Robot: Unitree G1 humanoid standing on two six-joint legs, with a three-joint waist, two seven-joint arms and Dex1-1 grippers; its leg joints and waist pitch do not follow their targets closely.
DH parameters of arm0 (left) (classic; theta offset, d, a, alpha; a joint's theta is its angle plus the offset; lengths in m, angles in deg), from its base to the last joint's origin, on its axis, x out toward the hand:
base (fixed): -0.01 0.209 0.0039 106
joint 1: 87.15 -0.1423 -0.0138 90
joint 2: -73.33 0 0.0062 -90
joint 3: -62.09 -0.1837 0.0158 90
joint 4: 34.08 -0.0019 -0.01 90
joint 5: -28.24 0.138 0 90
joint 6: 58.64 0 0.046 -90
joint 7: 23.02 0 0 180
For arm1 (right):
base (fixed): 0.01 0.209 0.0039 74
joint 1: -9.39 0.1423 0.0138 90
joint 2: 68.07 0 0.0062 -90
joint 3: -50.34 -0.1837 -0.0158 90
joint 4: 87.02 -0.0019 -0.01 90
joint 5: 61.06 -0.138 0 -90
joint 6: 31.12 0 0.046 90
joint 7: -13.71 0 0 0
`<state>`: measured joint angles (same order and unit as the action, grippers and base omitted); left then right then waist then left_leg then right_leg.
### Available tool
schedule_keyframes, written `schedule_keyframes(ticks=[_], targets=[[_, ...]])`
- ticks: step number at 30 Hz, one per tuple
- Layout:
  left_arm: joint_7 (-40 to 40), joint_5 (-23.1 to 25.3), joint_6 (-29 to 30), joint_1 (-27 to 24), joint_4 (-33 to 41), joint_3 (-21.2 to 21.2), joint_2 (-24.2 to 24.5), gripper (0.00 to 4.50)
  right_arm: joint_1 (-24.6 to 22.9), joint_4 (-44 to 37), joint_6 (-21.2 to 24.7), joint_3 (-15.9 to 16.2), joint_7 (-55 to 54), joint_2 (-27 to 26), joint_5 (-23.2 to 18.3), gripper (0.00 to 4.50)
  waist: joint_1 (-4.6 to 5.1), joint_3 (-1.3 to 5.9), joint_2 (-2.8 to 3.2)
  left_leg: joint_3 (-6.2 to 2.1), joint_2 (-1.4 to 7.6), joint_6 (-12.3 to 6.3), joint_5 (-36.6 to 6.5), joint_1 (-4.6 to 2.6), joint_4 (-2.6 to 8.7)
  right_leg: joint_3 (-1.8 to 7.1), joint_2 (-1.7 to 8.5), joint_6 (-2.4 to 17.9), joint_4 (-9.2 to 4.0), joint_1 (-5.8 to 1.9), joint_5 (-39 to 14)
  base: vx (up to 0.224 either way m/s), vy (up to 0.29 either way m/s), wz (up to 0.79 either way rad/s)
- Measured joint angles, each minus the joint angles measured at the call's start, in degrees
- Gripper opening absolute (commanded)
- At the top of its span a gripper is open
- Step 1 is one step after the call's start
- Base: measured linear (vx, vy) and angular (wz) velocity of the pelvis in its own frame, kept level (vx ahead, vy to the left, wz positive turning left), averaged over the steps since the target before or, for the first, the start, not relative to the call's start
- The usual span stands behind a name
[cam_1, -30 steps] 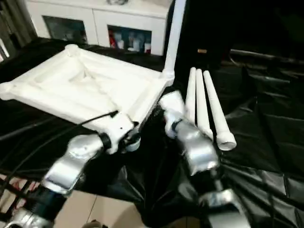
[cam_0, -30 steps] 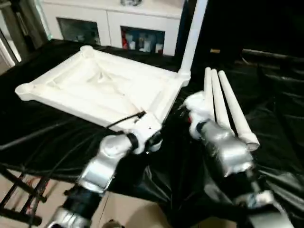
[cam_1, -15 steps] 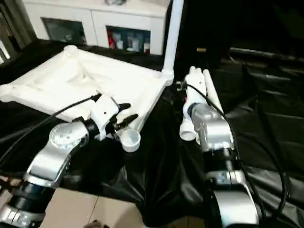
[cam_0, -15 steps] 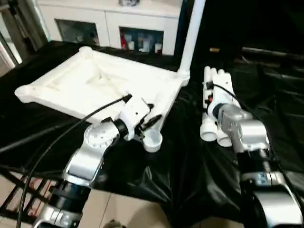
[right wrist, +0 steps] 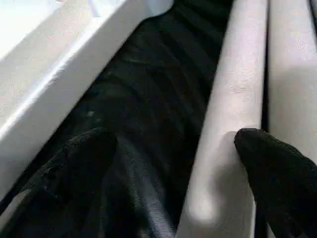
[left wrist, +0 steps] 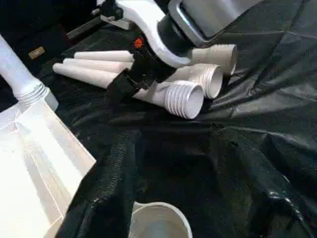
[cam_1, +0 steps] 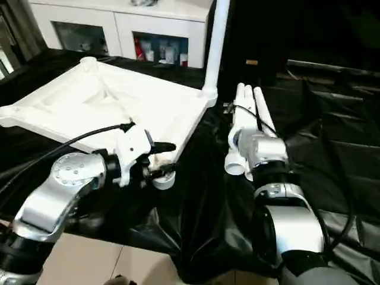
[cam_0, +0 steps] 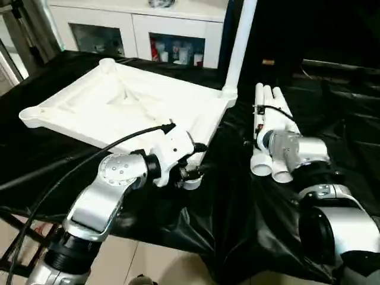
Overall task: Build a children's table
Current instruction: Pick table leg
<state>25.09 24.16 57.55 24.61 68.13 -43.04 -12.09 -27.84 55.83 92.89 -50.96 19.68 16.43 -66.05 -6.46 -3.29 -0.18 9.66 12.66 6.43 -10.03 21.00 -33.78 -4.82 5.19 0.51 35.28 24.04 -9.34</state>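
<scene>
The white tabletop (cam_0: 124,104) lies ribbed side up on the black cloth. One white leg (cam_0: 237,44) stands upright in its far right corner socket. Three loose legs (cam_0: 270,113) lie side by side to the right, threaded ends (left wrist: 185,99) toward me. My left gripper (left wrist: 178,148) is open, its fingers straddling the near right corner socket (left wrist: 158,223). My right gripper (right wrist: 171,139) is open and low over the loose legs. One black fingertip (right wrist: 270,153) rests on the nearest leg (right wrist: 233,119); the other hangs over the cloth beside the tabletop's rim (right wrist: 64,84).
A white cabinet (cam_0: 148,32) with glass doors stands behind the table. The black-draped table's front edge (cam_0: 178,228) runs just below my arms, with floor beyond it. A black cable (cam_0: 71,172) loops along my left forearm.
My left gripper has risen at the near corner socket. My right forearm has swung to the right, with its gripper staying low over the loose legs.
</scene>
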Motion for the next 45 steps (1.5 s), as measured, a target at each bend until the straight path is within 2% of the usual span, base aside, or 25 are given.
schedule_keyframes(ticks=[9, 13, 14, 17, 22, 45], targets=[[1.1, -1.3, 4.2, -2.3, 4.7, -0.6, 2.5, 3.48, 1.3, 3.6, -4.6, 0.3, -1.1, -0.1, 0.6, 4.50, 0.06, -0.11, 0.13, -0.02, 0.00, 0.00, 0.0, 0.00, 0.02, -0.02, 0.00, 0.0, -0.01, 0.01, 0.0, 0.000, 0.000, 0.00], [1.2, -1.9, 4.8, -2.3, 4.9, -0.6, 3.4, 3.82, 1.7, 4.0, -4.9, 0.3, -1.3, -0.2, 0.6, 4.50, 0.09, -0.31, 0.46, -0.03, -0.01, 0.00, 0.0, 0.01, 0.01, -0.03, 0.00, 0.0, -0.02, 0.00, 0.0, 0.000, 0.000, 0.00], [1.4, -1.9, 4.8, -2.3, 4.9, -0.6, 3.6, 3.82, 1.9, 4.6, -4.9, 0.3, -1.4, -0.2, 0.6, 4.50, 0.10, -0.32, 0.48, -0.03, -0.01, 0.00, 0.0, 0.01, 0.02, -0.04, -0.01, 0.0, -0.02, 0.01, 0.0, 0.000, 0.000, 0.00], [1.7, -2.0, 4.9, -2.1, 4.9, -0.6, 3.9, 4.18, 2.9, 6.8, -4.0, 0.4, -1.1, 0.0, 0.9, 4.50, 0.18, -0.36, 0.55, -0.03, -0.01, 0.00, 0.0, 0.01, 0.02, -0.05, -0.01, 0.0, -0.02, 0.01, 0.0, 0.000, 0.000, 0.00], [1.7, -2.4, 5.3, -1.4, 4.9, -0.6, 4.1, 4.41, 3.3, 7.3, -3.5, 0.6, -0.5, 0.0, 0.9, 4.50, 0.17, -0.36, 0.55, -0.04, 0.00, 0.00, 0.0, -0.01, 0.02, -0.05, -0.01, 0.0, -0.02, -0.01, 0.0, 0.000, 0.000, 0.00], [2.2, -3.6, 6.4, -1.3, 5.0, -1.2, 5.0, 4.41, 4.0, 8.1, -3.2, -2.5, 2.6, 0.1, -3.2, 4.50, 0.10, -0.29, 0.46, -0.03, 0.01, 0.00, 0.0, -0.04, -0.02, -0.05, -0.01, 0.1, 0.08, -0.03, 0.0, 0.000, 0.000, 0.00]])
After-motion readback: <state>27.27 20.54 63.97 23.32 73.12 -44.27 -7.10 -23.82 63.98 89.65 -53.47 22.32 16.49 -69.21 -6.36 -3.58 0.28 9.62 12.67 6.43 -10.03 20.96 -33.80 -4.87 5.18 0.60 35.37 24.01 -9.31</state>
